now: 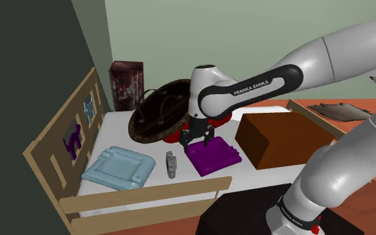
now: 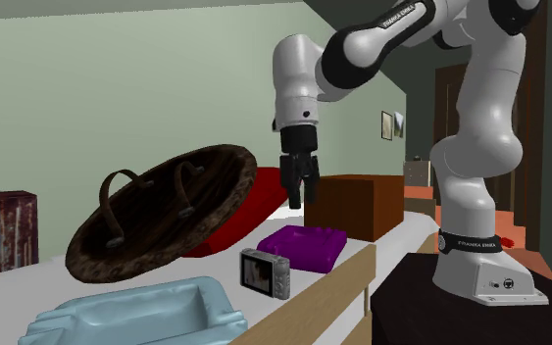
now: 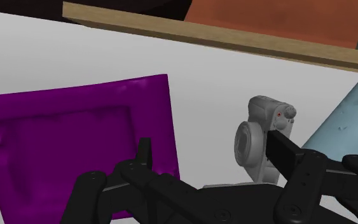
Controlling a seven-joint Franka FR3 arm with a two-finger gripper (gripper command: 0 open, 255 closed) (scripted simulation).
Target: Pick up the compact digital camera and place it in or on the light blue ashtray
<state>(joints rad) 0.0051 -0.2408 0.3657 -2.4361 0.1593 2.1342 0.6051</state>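
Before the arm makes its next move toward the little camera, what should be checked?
1. Gripper open: ok, the fingers stand apart.
2. Gripper empty: ok, nothing sits between the fingers.
3. Camera reachable: ok, it stands upright on the white surface, between the blue ashtray and the purple tray.
4. Gripper lined up over the camera: not ok, it hangs above the purple tray and the camera is off to one side.
5. Blue ashtray ready: ok, nothing lies in it.

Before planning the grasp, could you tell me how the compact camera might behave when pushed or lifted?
The compact camera stands upright on its thin base, so a push would probably tip it. Its body looks rigid, unlikely to flex.
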